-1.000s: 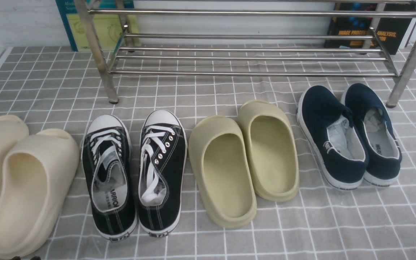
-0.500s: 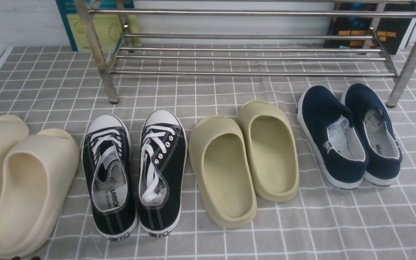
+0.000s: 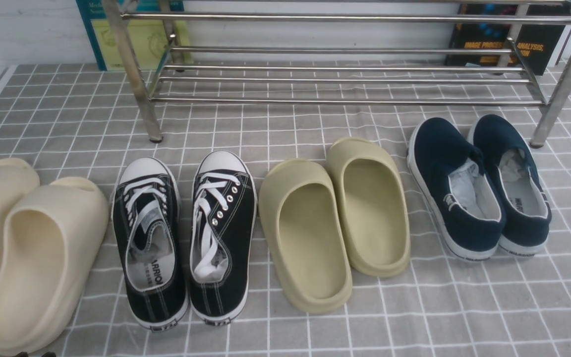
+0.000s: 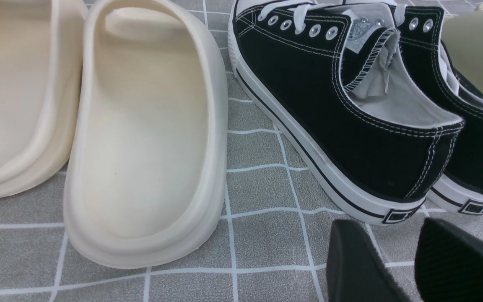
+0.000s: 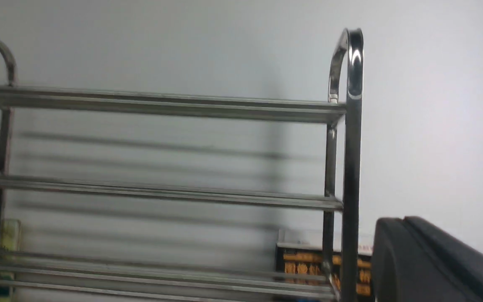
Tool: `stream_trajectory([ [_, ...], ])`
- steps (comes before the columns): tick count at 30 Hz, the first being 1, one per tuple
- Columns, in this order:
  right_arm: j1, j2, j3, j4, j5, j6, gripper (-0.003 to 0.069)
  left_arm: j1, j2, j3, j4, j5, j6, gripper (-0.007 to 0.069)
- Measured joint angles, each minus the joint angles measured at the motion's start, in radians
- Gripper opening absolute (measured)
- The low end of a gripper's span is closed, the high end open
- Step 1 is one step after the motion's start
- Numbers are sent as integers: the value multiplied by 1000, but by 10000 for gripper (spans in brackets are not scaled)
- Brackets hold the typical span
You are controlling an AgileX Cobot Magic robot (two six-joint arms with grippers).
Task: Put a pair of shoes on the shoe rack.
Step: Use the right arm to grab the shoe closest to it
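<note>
The pair of shoes, two navy slip-ons with white soles (image 3: 451, 188) (image 3: 511, 183), stands side by side at the right on the grey checked cloth, toes towards the shoe rack (image 3: 345, 101). The silver tube rack stands at the back; its right front leg is just beyond the right shoe. My left gripper (image 4: 386, 228) is open and empty, low over the cloth just behind the heels of the black lace-up sneakers (image 4: 350, 105). My right gripper (image 5: 403, 222) is shut and empty, raised and facing the rack's upper tiers (image 5: 346, 167). The navy shoes are out of both wrist views.
In a row from the left: cream slides (image 3: 28, 248), black lace-up sneakers (image 3: 186, 238), olive-green slides (image 3: 335, 223), then the navy pair. Books lean on the wall behind the rack at left (image 3: 132, 34) and right (image 3: 493, 44).
</note>
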Motion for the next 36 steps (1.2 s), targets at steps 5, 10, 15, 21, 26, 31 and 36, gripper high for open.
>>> stream_trajectory([
  [5,3,290,-146,9,300,2,-2,0,0,0,0,0,0,239],
  [10,125,580,-251,85,692,-9,-1,0,0,0,0,0,0,239],
  [15,296,827,-415,103,891,-122,62,0,0,0,0,0,0,239],
  [21,356,1116,-587,111,870,-106,344,0,0,0,0,0,0,239],
  [26,341,1361,-690,102,843,-67,458,0,0,0,0,0,0,239],
  [31,340,1519,-764,93,812,-64,261,0,0,0,0,0,0,239],
  [36,341,1527,-802,81,850,-65,41,0,0,0,0,0,0,239],
])
